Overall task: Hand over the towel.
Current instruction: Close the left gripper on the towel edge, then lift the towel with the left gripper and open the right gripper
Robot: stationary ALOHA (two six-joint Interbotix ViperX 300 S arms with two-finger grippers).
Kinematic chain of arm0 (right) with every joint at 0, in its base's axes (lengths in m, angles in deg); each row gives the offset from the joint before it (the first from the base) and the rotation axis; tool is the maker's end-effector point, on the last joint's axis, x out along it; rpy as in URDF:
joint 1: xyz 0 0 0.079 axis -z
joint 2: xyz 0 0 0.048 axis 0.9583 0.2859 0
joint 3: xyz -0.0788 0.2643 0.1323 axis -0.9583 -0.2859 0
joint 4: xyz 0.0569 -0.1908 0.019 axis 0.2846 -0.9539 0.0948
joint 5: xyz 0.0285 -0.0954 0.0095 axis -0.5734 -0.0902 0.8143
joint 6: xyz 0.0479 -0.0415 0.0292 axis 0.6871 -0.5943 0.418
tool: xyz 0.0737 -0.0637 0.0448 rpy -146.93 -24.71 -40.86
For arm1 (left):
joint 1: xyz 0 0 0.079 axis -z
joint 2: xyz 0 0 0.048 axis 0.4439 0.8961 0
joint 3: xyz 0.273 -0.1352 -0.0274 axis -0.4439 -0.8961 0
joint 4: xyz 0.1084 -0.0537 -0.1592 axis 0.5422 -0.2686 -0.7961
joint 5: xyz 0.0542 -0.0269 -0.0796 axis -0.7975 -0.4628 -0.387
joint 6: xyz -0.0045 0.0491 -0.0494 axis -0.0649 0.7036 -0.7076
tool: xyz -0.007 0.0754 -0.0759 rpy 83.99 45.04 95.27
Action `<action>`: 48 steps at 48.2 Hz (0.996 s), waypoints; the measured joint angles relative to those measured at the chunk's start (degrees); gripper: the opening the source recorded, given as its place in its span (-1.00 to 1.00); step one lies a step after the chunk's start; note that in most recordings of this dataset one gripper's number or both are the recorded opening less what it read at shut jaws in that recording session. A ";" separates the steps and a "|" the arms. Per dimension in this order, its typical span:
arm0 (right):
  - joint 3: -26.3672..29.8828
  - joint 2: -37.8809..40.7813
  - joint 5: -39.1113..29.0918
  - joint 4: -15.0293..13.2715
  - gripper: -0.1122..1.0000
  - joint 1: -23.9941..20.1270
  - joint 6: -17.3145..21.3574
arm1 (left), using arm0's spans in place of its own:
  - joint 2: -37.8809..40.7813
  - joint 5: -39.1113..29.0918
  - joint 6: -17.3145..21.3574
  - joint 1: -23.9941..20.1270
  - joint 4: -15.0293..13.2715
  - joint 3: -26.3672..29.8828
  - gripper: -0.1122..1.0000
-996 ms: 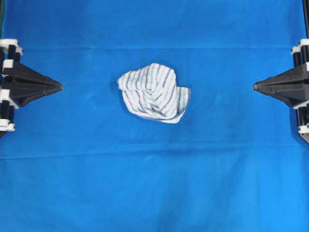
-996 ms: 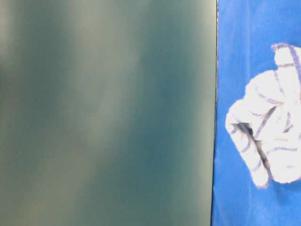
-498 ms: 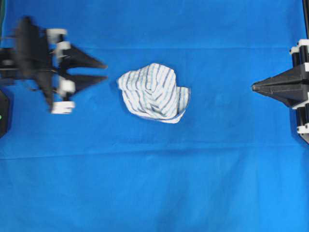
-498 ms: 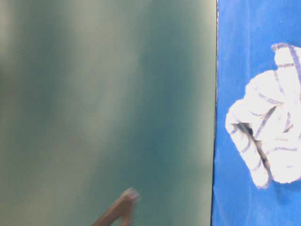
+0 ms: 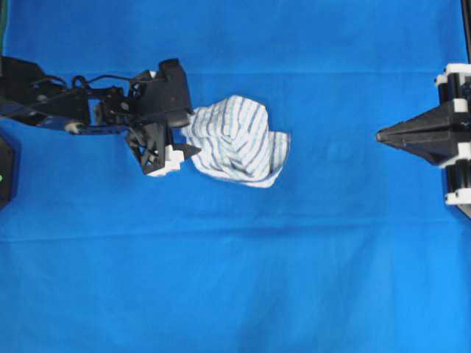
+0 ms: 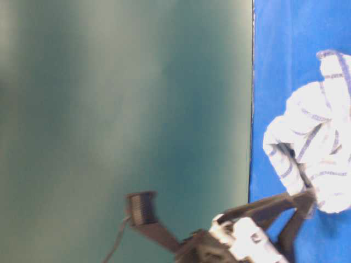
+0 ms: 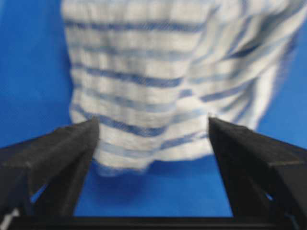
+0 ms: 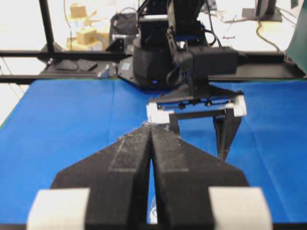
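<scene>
The towel, a crumpled white cloth with thin blue and grey stripes, lies in the middle of the large blue cloth. My left gripper is open at the towel's left edge, tilted downward, with one finger on each side of that edge. In the left wrist view the towel fills the space ahead of the open left gripper. The towel also shows in the table-level view. My right gripper is shut and empty at the far right, well apart from the towel. In the right wrist view my right gripper hides the towel.
The blue cloth covers the whole table. A blurred green wall fills the left of the table-level view. Beyond the table's far edge in the right wrist view stand the left arm's base, black frame bars and boxes.
My left arm has swung from the left edge to the towel, and its jaws have opened around the towel's left edge. My right gripper has crept slightly left. The towel has not moved.
</scene>
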 measured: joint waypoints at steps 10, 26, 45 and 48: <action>0.00 0.26 -0.09 0.00 -0.80 0.00 -0.09 | 3.78 2.02 -0.35 -0.70 -0.09 0.00 0.86; 0.00 0.26 -0.62 0.00 -0.80 0.00 -0.18 | 3.78 0.35 -0.35 -0.70 0.00 0.62 -0.43; 0.00 0.26 -0.62 0.00 -0.80 0.00 -0.18 | -10.72 0.35 -0.09 0.26 0.00 0.97 -0.70; 0.00 0.26 -0.62 0.00 -0.80 0.09 -0.18 | -14.59 0.79 -0.09 1.05 0.00 0.97 -0.70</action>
